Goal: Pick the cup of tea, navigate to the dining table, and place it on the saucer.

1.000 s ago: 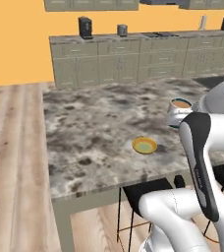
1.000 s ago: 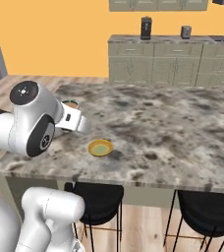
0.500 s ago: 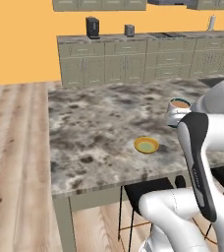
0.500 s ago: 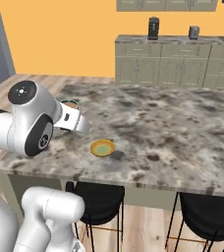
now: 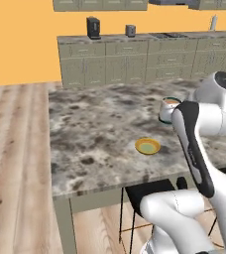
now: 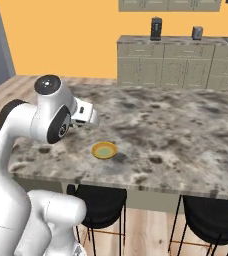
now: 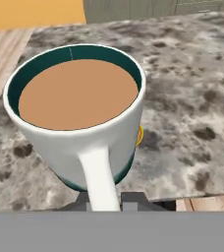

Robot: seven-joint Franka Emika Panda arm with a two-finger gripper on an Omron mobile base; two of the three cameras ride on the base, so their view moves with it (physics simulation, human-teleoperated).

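The cup of tea [image 7: 79, 113] is a white mug with a teal inside, full of brown tea. My gripper [image 7: 106, 201] is shut on its handle [image 7: 100, 179]. In the left base view the cup of tea [image 5: 169, 109] hangs just above the dining table [image 5: 95, 129], behind and to the right of the saucer [image 5: 147, 146]. The yellow saucer [image 6: 104, 150] with its greenish centre lies near the granite top's front edge. A sliver of the saucer [image 7: 139, 136] peeks out from behind the cup in the hand view.
Black stools [image 6: 101, 200] [image 6: 211, 215] stand under the table's front edge [image 6: 151, 187]. Grey-green wall cabinets [image 5: 135, 64] with dark appliances [image 5: 92, 27] on their counter line the back wall. Wooden floor [image 5: 16, 158] lies left of the table.
The whole picture has shifted a little as the base moved. My gripper has carried the cup over the table, closer to the saucer. The saucer has stayed where it was.
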